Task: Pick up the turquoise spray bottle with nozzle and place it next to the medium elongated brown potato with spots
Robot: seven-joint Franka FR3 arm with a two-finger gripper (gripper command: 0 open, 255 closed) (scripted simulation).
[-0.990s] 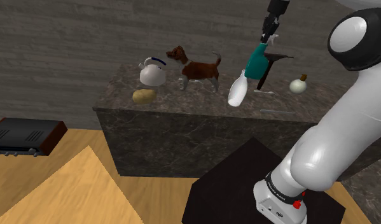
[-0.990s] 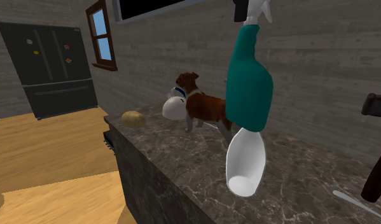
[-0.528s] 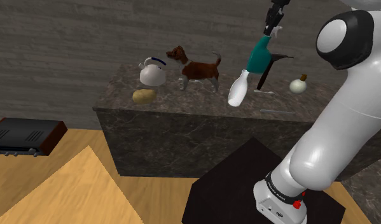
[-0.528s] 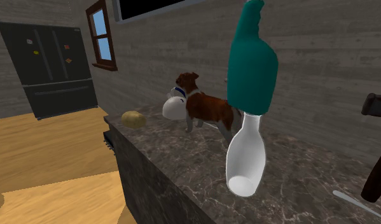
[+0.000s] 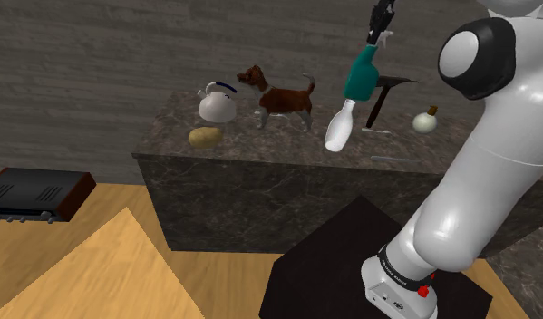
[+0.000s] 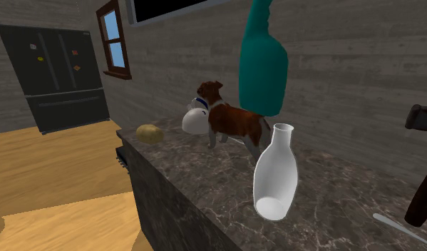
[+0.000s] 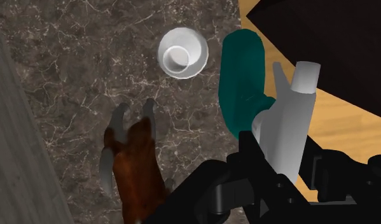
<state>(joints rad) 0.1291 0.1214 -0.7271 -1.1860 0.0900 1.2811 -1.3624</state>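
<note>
One black gripper (image 5: 380,16), clenched on the white nozzle (image 7: 290,121) of a teal spray bottle (image 5: 361,77), holds it aloft at upper right, above a white vase (image 5: 340,127) on a dark marbled counter (image 5: 260,149).

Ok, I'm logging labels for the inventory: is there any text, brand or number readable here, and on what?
None can be read.
The spray bottle and the white bottle carry no label.
The fridge has small coloured magnets, too small to read.
The black box on the floor shows no legible marking.
</note>
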